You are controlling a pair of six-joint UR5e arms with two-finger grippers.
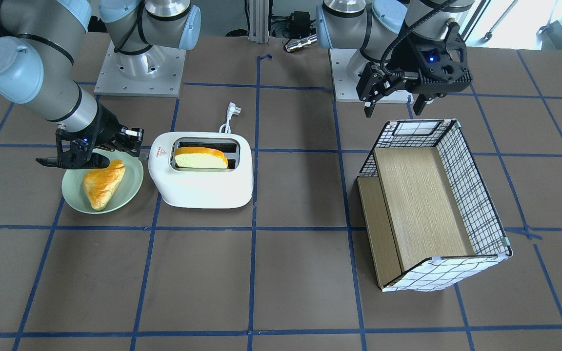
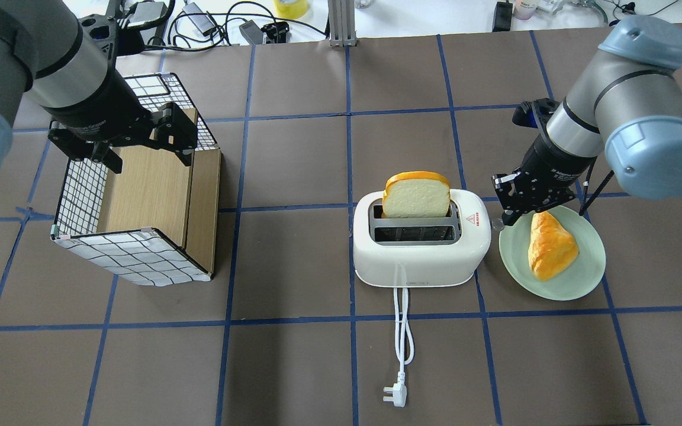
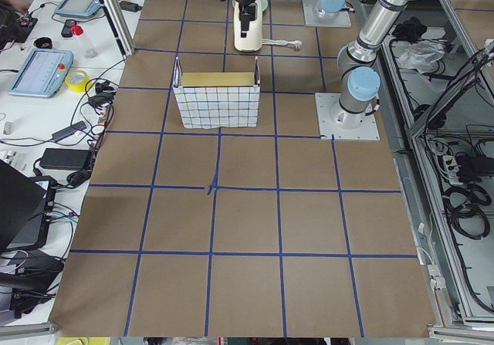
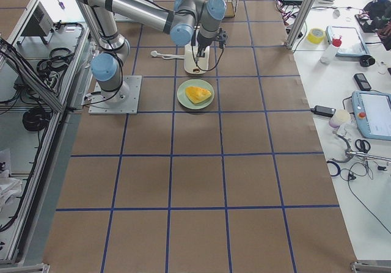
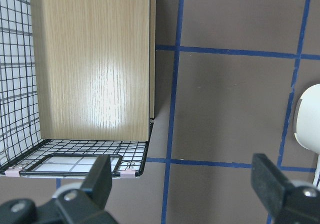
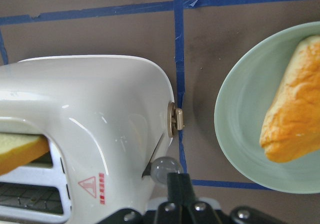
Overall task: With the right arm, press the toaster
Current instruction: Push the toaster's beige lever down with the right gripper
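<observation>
- White, glossy toaster upright on the brown counter, near its middle and just beside a pale green plate on the robot's right.
- One bread slice upright in the slot farther from the robot; nearer slot open.
- White cord trailing from the toaster toward the robot, ending in a loose plug on the counter.
- Golden pastry wedge lying on the plate.
- Right gripper low between toaster and plate, fingers pressed together with nothing between them, tip at the grey lever knob on the toaster's end; actual contact not discernible.
- Left gripper spread wide and holding nothing, poised above the rim of a wire-grid box with wooden boards, well apart from the toaster.
</observation>
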